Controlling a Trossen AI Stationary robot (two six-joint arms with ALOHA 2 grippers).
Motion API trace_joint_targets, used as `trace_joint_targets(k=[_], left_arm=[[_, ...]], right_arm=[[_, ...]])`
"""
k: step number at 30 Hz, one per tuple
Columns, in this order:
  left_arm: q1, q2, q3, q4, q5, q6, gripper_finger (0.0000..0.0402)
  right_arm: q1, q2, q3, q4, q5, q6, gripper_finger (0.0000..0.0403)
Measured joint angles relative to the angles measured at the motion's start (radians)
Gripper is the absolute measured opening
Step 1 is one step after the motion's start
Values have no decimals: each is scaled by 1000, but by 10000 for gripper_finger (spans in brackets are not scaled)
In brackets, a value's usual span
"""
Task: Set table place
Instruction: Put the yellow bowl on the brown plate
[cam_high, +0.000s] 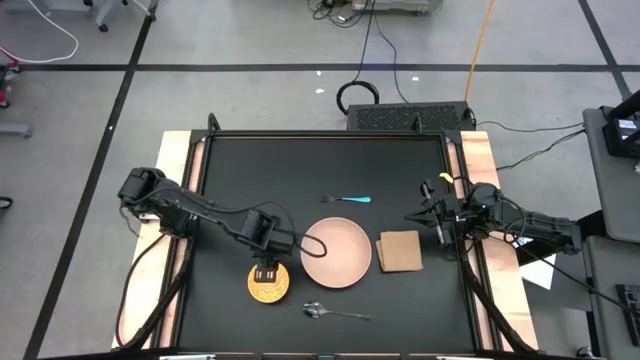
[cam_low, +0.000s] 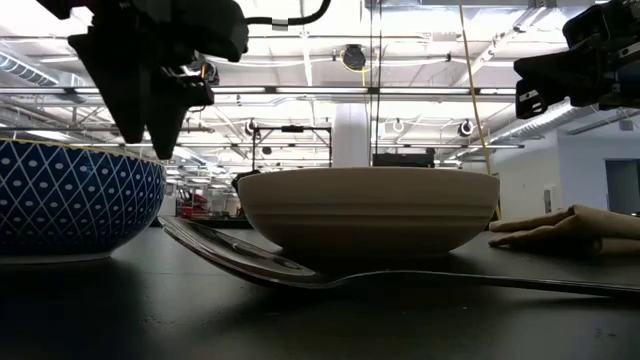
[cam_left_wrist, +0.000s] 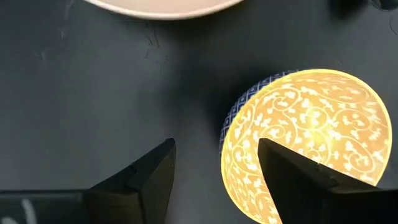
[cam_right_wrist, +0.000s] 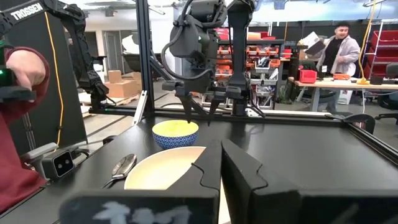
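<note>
The yellow dish (cam_high: 268, 288), blue-patterned on the outside, stands on the table near its near-left part, left of the pale pink plate (cam_high: 336, 252). My left gripper (cam_left_wrist: 214, 168) hovers open just above the dish (cam_left_wrist: 305, 124); one finger is over its inside, the other over bare table outside its rim. The silver spoon (cam_high: 335, 314) lies in front of the plate, the blue-handled fork (cam_high: 348, 199) behind it, and the tan napkin (cam_high: 400, 251) flat to its right. My right gripper (cam_right_wrist: 221, 155) is shut and raised above the table, beyond the napkin's far right corner.
Pale wooden strips (cam_high: 172, 190) run along the table's left and right sides. The far third of the black top, behind the fork, holds nothing. Beyond the table a person (cam_right_wrist: 339, 43) stands in the room, and a red sleeve (cam_right_wrist: 18, 130) shows close to the table's edge.
</note>
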Motion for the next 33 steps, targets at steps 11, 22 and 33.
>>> trace_joint_targets(k=[11,22,33], left_arm=[[-2,0,0,3,5,17,235],[-7,0,-93,101,33,30,235],[-12,0,-210,183,46,1,235]], right_arm=[[0,0,0,0,0,0,0],[0,0,0,0,0,0,0],[0,0,0,0,0,0,0]])
